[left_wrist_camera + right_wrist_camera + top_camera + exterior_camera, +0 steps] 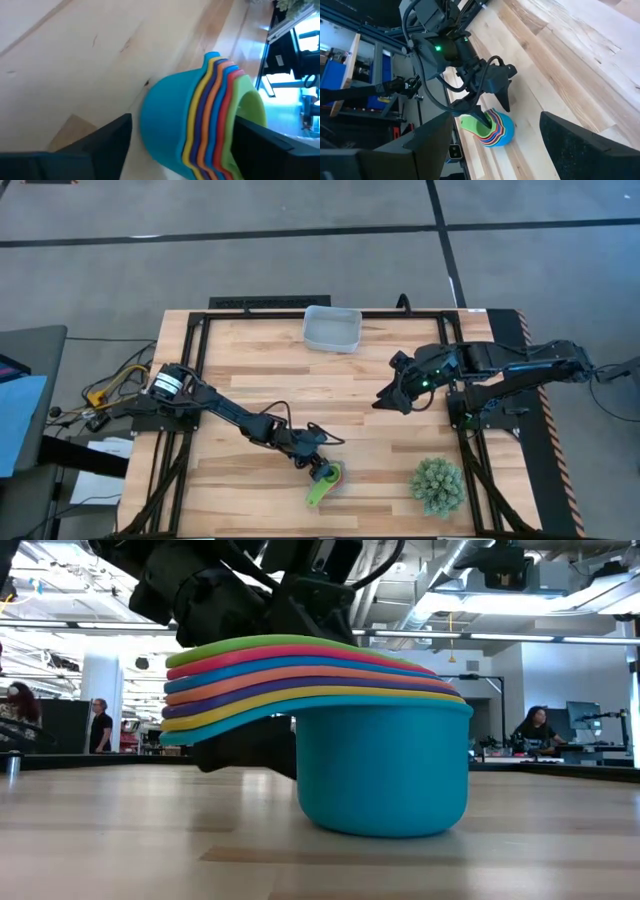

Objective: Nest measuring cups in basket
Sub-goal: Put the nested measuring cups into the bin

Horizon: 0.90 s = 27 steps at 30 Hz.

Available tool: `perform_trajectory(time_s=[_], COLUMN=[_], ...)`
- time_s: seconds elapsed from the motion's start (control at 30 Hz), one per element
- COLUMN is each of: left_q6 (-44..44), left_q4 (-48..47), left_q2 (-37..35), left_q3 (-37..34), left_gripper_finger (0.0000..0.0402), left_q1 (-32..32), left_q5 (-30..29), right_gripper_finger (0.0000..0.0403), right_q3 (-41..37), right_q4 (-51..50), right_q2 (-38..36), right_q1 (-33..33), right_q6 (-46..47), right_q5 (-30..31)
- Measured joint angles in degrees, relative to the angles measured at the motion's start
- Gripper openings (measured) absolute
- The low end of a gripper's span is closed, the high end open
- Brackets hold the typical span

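The measuring cups (324, 484) sit nested in one stack on the table (250, 370), directly beneath the left gripper (322, 472), whose fingers (502, 95) straddle the stack; the basket (332, 328) lies well beyond that gripper, at the far edge of the table; the right gripper (385, 397) hangs between basket and stack, apart from both; the spiky plant (438, 485) stands to the stack's right, nearer the right arm's base.

Two dark, near-black jointed arms, left arm (215, 408) with a silver-white band near its base and black cable looping along its wrist, right arm (500, 365) with a small green light, broad flat black fingers (580, 145)
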Motion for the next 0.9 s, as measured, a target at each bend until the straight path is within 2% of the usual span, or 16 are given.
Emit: perform_trajectory(time_s=[0.3, 0.47, 0.63, 0.9], left_q6=[0.2, 0.1, 0.0, -0.7], left_q4=[-0.1, -0.2, -0.2, 1.1], left_q2=[0.0, 0.0, 0.0, -0.9], left_q3=[0.0, 0.0, 0.0, 0.0], left_gripper_finger=[0.0177, 0.0130, 0.0113, 0.0123], left_q1=[0.1, 0.2, 0.2, 1.1], left_q5=[-0.4, -0.5, -0.5, 0.9], right_gripper_finger=[0.0321, 0.0321, 0.0321, 0.0321], right_q3=[0.0, 0.0, 0.0, 0.0], right_q4=[0.0, -0.1, 0.0, -0.1], right_q2=[0.0, 0.0, 0.0, -0.1], right_q1=[0.0, 0.0, 0.0, 0.0], right_q6=[0.0, 0.0, -0.3, -0.5], right_q5=[0.0, 0.0, 0.0, 0.0])
